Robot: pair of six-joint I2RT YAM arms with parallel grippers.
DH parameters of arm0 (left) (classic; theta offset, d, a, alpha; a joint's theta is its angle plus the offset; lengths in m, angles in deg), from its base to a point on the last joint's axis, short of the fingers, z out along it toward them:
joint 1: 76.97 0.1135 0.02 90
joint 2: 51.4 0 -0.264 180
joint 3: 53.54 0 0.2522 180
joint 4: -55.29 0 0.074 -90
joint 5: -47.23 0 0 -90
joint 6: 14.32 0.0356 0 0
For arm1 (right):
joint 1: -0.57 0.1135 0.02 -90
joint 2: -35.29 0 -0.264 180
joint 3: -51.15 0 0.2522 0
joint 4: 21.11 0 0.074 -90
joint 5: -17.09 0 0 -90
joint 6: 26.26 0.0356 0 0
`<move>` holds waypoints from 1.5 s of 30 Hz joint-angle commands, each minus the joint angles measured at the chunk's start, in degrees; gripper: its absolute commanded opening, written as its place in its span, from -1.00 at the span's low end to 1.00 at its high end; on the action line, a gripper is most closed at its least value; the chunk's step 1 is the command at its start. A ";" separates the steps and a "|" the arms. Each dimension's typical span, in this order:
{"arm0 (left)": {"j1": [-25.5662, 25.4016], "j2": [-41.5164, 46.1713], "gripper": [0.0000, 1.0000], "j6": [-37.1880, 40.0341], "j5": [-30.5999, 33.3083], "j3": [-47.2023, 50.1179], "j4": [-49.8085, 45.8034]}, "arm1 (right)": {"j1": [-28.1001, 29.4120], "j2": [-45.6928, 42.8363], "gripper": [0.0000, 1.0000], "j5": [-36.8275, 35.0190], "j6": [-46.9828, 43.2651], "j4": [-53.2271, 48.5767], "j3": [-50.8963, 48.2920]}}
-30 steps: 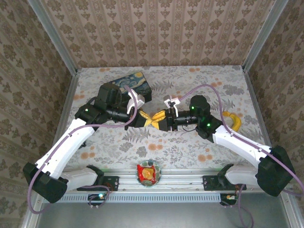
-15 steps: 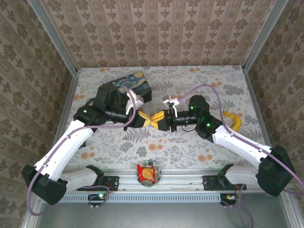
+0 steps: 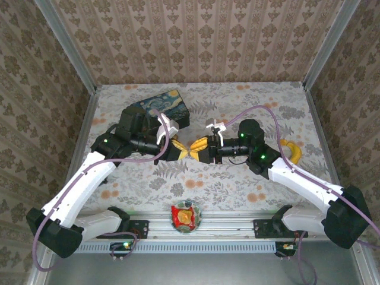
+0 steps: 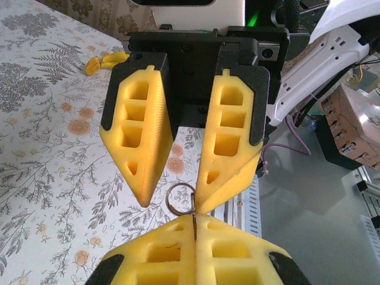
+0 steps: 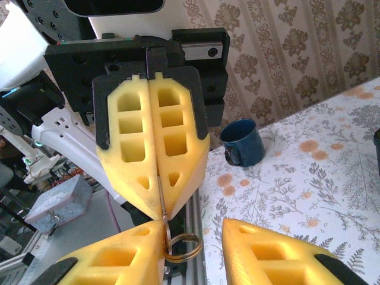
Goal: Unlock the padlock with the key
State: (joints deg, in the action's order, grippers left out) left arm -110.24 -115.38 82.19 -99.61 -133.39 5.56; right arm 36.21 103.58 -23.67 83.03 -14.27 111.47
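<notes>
Above table (image 3: pixel 237 184) centre | left pincer (image 4: pixel 195 217): clamped shut on key (image 4: pixel 194 227) | right pincer (image 5: pixel 195 228): jaws apart, empty, tips facing left pincer's | ring (image 5: pixel 183 247): hanging on key, just beside a right fingertip

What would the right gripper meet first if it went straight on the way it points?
Probably the small ring of the key pinched in the left gripper's shut fingers, which face it tip to tip.

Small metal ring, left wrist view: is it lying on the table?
No, the ring hangs from a metal strip the left hand pinches.
</notes>
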 commanded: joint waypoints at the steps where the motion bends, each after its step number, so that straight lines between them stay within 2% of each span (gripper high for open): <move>1: 0.14 0.97 -1.00 -0.88 -2.66 0.71 0.97 | -0.57 -0.13 -0.37 0.53 0.28 0.90 1.07; 8: 0.36 0.40 -1.00 -1.56 -3.10 0.70 2.10 | -0.31 -0.09 -0.40 3.24 1.84 3.28 0.46; 11: 0.41 0.27 -1.00 -1.69 -3.31 0.71 2.45 | -0.26 -0.24 -0.16 3.26 2.13 3.42 0.28; 12: 0.41 0.27 -1.00 -1.68 -3.32 0.61 2.46 | -0.28 -0.46 -0.13 2.47 1.92 3.08 0.18; 17: 0.41 0.69 -1.00 -1.72 -3.28 0.62 1.96 | -0.33 -1.76 -0.13 -0.36 -0.40 -0.73 0.50; 24: 0.49 0.57 -1.00 -2.00 -3.19 0.70 2.31 | -0.31 -1.30 -0.32 1.92 0.67 0.84 1.16; 35: 0.67 -0.44 -1.00 -2.11 -3.96 0.23 2.65 | 0.13 0.39 -0.42 3.19 2.11 2.86 1.66; 39: 0.67 -0.70 -1.00 -2.33 -4.33 0.32 2.89 | 0.13 0.42 -0.56 3.16 1.82 2.52 2.03; 43: 0.67 -0.45 -1.00 -2.45 -4.42 0.35 2.92 | 0.13 0.26 -0.51 2.56 0.93 1.28 2.30; 45: 0.69 -0.35 -1.00 -2.38 -4.42 0.29 2.92 | 0.13 -0.19 -0.36 0.73 -0.04 -0.40 2.38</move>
State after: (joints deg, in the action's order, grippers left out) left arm -109.85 -115.95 80.37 -101.73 -133.15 7.72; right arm 36.14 103.76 -21.53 84.47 -13.13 111.80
